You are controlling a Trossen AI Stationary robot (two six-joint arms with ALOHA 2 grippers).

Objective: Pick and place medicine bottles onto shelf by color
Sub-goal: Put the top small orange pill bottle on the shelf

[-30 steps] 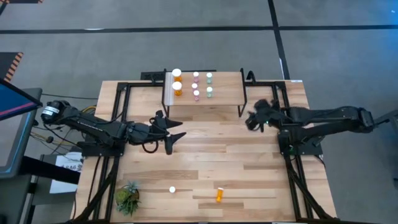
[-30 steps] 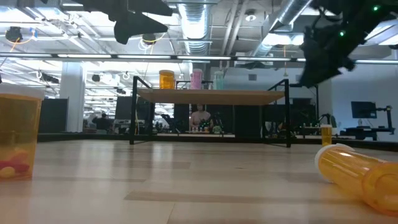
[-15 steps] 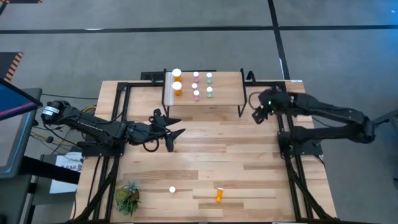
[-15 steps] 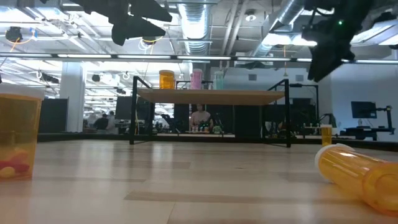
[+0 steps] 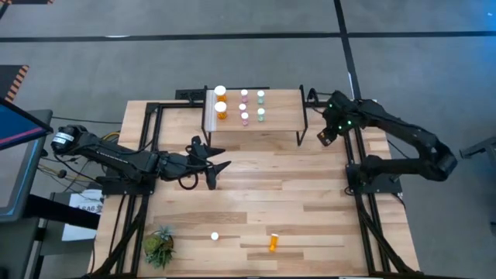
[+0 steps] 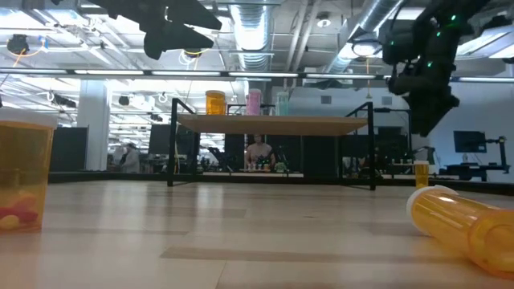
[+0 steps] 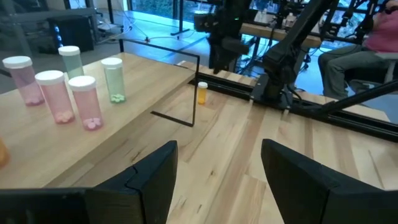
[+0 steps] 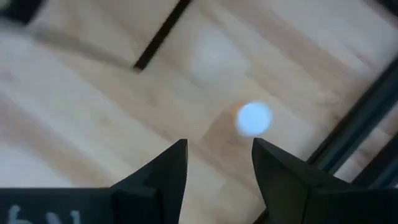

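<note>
Seven white-capped medicine bottles [image 5: 243, 105], orange, pink and pale green, stand on the small light-wood shelf with black legs [image 5: 279, 116]. Right gripper [image 5: 324, 136] hovers with parted, empty fingers over a small orange bottle [image 8: 254, 117] beside the shelf's right end. Left gripper [image 5: 214, 173] hangs spread and empty before the shelf. Two orange bottles [image 5: 273, 242] remain near the table's front edge.

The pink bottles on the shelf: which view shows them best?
The left wrist view: three pink bottles stand close and distinct on the shelf. The high view shows their caps and a little of their bodies. The low view shows one pink body. The right wrist view shows none.
</note>
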